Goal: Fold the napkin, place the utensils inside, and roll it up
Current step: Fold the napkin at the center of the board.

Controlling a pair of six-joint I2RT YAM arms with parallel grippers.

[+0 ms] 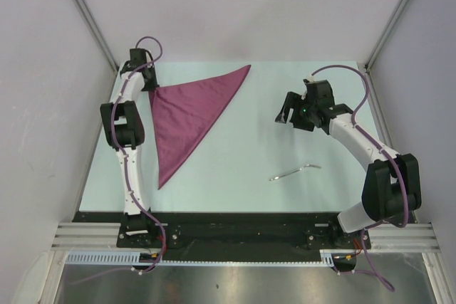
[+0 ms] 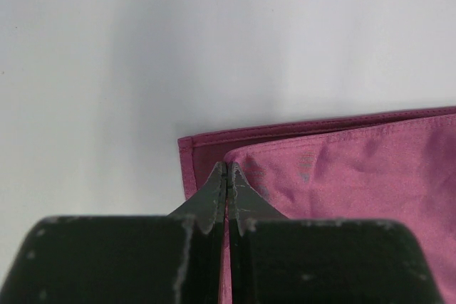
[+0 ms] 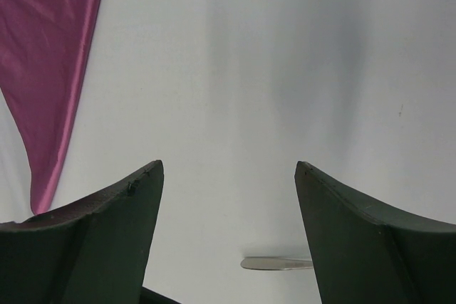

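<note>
The maroon napkin [image 1: 189, 115] lies folded into a triangle on the left half of the table, with one point toward the back middle and one toward the front. My left gripper [image 1: 151, 85] is at its back-left corner. In the left wrist view the left gripper [image 2: 226, 165] is shut with the napkin's [image 2: 356, 169] upper-layer corner pinched at the tips, above the lower layer's hem. My right gripper [image 1: 285, 115] hovers open over bare table at the right, holding nothing. The silvery utensil [image 1: 294, 171] lies flat nearer the front. In the right wrist view its tip [image 3: 274, 263] shows beside the right gripper [image 3: 229, 169], and the napkin [image 3: 57, 69] is at the far left.
The pale table [image 1: 242, 154] is walled by white panels at the left, back and right. A black rail [image 1: 235, 229] carrying both arm bases runs along the near edge. Purple cables loop along both arms.
</note>
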